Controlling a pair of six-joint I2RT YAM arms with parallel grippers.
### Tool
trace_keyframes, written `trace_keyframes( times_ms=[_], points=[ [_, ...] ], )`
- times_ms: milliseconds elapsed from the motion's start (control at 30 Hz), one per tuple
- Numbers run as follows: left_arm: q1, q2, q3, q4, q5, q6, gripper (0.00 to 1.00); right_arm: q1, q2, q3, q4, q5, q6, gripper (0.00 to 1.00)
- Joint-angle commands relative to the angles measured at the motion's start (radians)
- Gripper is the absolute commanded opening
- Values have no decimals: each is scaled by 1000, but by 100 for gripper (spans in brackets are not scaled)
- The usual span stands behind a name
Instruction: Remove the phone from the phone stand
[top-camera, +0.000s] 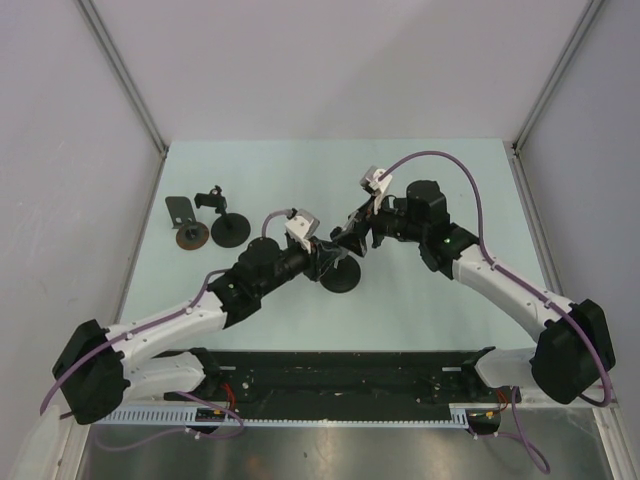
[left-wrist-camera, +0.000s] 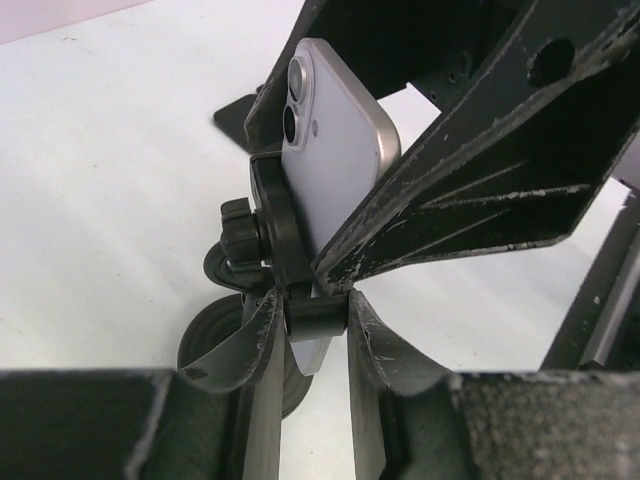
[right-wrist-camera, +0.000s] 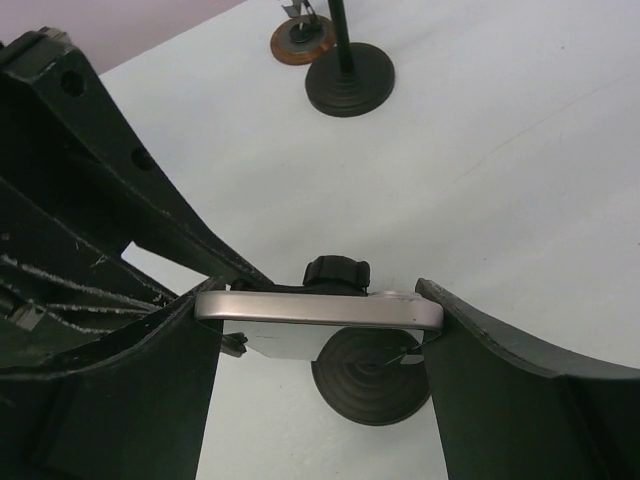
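Note:
A silver phone (left-wrist-camera: 335, 150) with two rear lenses sits upright in the black phone stand (left-wrist-camera: 268, 225). The stand's round base (top-camera: 340, 277) rests at the table's middle. My left gripper (left-wrist-camera: 312, 300) is shut on the stand's lower clamp piece, just below the cradle. My right gripper (right-wrist-camera: 320, 322) is shut on the phone (right-wrist-camera: 320, 308), one finger on each short side of its top edge. The stand's knob (right-wrist-camera: 337, 272) and base (right-wrist-camera: 372, 378) show behind the phone. In the top view the left gripper (top-camera: 325, 258) and right gripper (top-camera: 352, 240) meet over the stand.
A second black stand (top-camera: 228, 228) and a brown disc with a metal bracket (top-camera: 188, 234) stand at the far left, also in the right wrist view (right-wrist-camera: 348, 78). A black rail (top-camera: 340, 370) runs along the near edge. Walls close in the table's sides.

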Motion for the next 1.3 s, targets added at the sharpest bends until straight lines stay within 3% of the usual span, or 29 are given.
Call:
trace_keyframes(
  times_ms=[0, 333, 633, 1067, 1267],
  points=[
    [68, -69, -37, -36, 153, 7, 0, -92, -14, 3, -47, 25, -74, 0],
    [128, -60, -26, -67, 207, 16, 0, -124, 2, 46, -135, -90, -94, 0],
    [121, -46, 37, -82, 244, -1, 45, -60, -28, 86, -101, -153, -6, 0],
    [108, -127, 63, -82, 232, 24, 83, -12, -65, 129, 78, -198, 193, 0],
    [110, -237, 55, -94, 146, 56, 100, -24, -88, 198, 26, -179, 207, 0]
  ],
)
